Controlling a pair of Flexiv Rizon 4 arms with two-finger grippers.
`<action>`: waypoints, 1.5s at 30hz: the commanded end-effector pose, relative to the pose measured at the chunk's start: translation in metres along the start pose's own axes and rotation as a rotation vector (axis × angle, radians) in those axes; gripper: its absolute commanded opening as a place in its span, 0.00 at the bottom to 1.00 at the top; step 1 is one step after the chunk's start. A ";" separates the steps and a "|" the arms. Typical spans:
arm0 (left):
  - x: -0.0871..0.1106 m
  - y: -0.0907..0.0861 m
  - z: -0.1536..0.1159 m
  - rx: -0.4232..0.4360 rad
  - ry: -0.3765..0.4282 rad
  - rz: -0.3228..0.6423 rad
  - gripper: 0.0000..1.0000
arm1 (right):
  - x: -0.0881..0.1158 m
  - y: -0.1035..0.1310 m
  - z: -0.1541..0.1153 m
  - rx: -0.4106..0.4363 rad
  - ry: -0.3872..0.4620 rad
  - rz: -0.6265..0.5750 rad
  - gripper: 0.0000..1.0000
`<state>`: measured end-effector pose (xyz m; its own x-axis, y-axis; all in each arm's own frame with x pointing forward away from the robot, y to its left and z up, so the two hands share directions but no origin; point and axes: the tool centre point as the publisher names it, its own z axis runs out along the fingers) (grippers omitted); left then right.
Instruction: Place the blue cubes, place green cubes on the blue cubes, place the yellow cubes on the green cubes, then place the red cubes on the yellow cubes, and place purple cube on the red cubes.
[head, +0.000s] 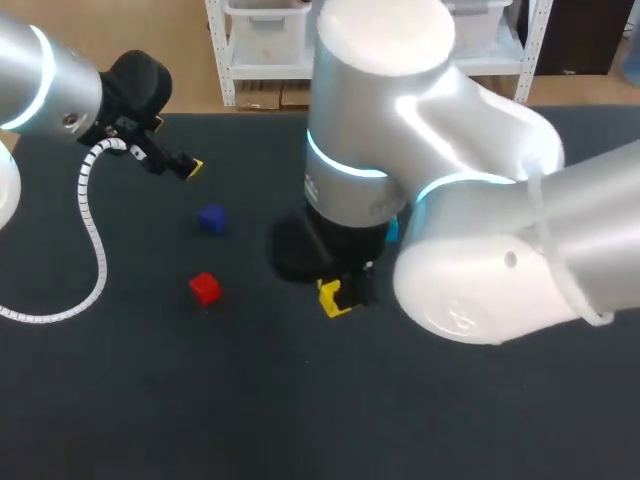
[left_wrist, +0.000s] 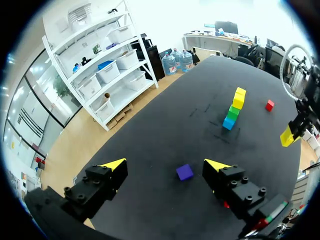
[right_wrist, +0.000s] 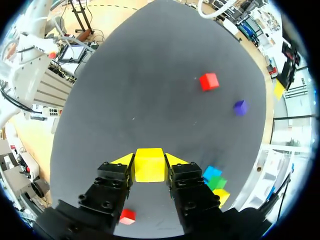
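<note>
My right gripper (right_wrist: 149, 160) is shut on a yellow cube (right_wrist: 149, 166), held well above the table in the middle (head: 333, 299). Close beside its fingers stands a stack (right_wrist: 217, 183) of a blue, a green and a yellow cube; in the head view my right arm hides nearly all of it. A red cube (head: 205, 288) and a purple cube (head: 211, 218) lie apart at the left. Another red cube (right_wrist: 127, 216) peeks out under the right gripper's fingers. My left gripper (left_wrist: 165, 165) hangs open and empty over the purple cube (left_wrist: 184, 172), at the far left (head: 190, 167).
The dark table (head: 150, 400) has bare room along its front and left. My right arm's bulk (head: 470, 250) covers the middle and right of the table in the head view. The stack (left_wrist: 233, 111) and a red cube (left_wrist: 269, 105) show far ahead of the left gripper.
</note>
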<state>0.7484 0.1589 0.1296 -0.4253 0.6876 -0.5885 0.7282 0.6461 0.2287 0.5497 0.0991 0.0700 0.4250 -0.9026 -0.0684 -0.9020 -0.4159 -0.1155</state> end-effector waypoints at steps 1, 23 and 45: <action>0.002 0.002 0.000 0.008 -0.007 0.004 1.00 | -0.011 -0.011 -0.002 -0.017 -0.005 -0.014 0.00; 0.002 0.002 0.000 0.008 -0.007 0.004 1.00 | -0.034 -0.032 0.047 -0.132 0.028 -0.064 0.02; 0.002 0.002 0.000 0.008 -0.007 0.004 1.00 | -0.032 -0.042 0.060 -0.153 0.005 -0.029 0.44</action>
<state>0.7484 0.1589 0.1297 -0.4253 0.6876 -0.5885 0.7282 0.6461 0.2287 0.5768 0.1503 0.0189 0.4507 -0.8906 -0.0609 -0.8910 -0.4530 0.0308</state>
